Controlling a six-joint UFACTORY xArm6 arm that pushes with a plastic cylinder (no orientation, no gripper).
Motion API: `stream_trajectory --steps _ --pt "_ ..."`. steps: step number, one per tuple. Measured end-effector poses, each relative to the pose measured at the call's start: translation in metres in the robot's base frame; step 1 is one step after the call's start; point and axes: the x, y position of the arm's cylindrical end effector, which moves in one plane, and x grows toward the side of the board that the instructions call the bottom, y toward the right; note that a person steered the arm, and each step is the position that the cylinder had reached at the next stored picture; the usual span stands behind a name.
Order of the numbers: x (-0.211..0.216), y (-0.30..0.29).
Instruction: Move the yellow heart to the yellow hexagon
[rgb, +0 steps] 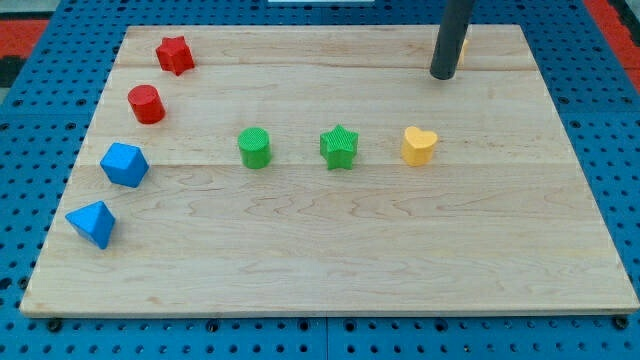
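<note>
The yellow heart (419, 145) lies on the wooden board, right of centre. The dark rod comes down from the view's top right; my tip (442, 75) rests on the board above and slightly right of the heart, with a clear gap between them. A sliver of yellow (464, 46) shows just behind the rod's right side near the top edge; this is the yellow hexagon, mostly hidden by the rod.
A green star (339, 147) and a green cylinder (254, 148) lie in a row left of the heart. At the left side sit a red star (174, 54), a red cylinder (146, 104) and two blue blocks (124, 164) (92, 223). The board's edge (330, 312) borders blue pegboard.
</note>
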Motion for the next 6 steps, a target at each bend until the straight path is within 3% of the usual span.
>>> stream_trajectory --steps 3,5,6 --pt "0.119 0.042" --pt "0.143 0.007" --pt "0.179 -0.007"
